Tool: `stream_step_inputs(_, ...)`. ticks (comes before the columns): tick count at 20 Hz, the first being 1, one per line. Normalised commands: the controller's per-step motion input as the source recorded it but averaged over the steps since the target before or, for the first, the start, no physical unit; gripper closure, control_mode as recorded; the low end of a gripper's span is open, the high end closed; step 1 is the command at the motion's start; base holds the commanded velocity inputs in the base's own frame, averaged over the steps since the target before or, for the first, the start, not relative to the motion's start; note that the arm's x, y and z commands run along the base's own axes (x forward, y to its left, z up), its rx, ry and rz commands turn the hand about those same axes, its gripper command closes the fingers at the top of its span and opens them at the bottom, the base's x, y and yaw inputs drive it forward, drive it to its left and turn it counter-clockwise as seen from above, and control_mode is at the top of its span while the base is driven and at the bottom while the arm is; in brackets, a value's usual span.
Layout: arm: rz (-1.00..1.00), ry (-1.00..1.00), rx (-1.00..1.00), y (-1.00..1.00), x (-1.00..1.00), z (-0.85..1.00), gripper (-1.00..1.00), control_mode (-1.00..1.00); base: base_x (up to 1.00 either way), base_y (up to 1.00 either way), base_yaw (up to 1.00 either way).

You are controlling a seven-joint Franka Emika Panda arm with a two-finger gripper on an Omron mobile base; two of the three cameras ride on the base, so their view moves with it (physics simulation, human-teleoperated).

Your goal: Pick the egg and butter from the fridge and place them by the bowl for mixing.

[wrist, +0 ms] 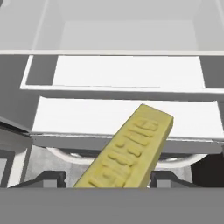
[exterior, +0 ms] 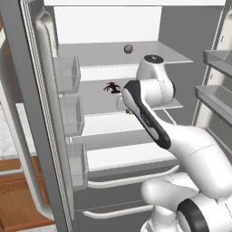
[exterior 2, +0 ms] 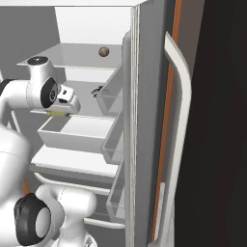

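Note:
The pale-yellow butter (wrist: 131, 148) runs up between my two dark fingertips (wrist: 49, 177), and my gripper (wrist: 109, 179) is shut on it. From the right base view, the gripper (exterior 2: 62, 112) hangs at the front of the open fridge (exterior 2: 72, 53), level with the middle shelf, and a sliver of butter (exterior 2: 57, 114) shows under it. The arm covers most of the hand in the left base view, leaving a speck of butter (exterior: 129, 110). The speckled egg (exterior: 128, 48) (exterior 2: 103, 51) rests on the top shelf, above and behind the gripper. The bowl is out of view.
A dark red-brown spiky item (exterior: 112, 87) (exterior 2: 98, 89) lies on the middle shelf behind the hand. Clear door bins (exterior: 68, 74) (exterior 2: 113, 99) flank the opening on both sides. Curved drawer handles (exterior: 131, 180) sit below the white shelves (wrist: 127, 72).

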Motion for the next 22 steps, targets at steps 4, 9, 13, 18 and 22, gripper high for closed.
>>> stream_step_inputs(4,0.00,0.00,0.00,0.00,0.00,0.00,1.00,1.00,0.00,0.00,0.00)
stream_step_inputs(9,0.00,0.00,0.00,0.00,0.00,0.00,1.00,1.00,-0.27,0.00,0.00)
stream_step_inputs(13,0.00,0.00,0.00,0.00,0.00,0.00,1.00,1.00,-0.78,0.00,0.04)
stream_step_inputs(18,0.00,0.00,0.00,0.00,0.00,0.00,1.00,1.00,-0.76,0.01,0.10)
stream_step_inputs(22,0.00,0.00,0.00,0.00,0.00,0.00,1.00,1.00,-0.78,0.00,0.05)
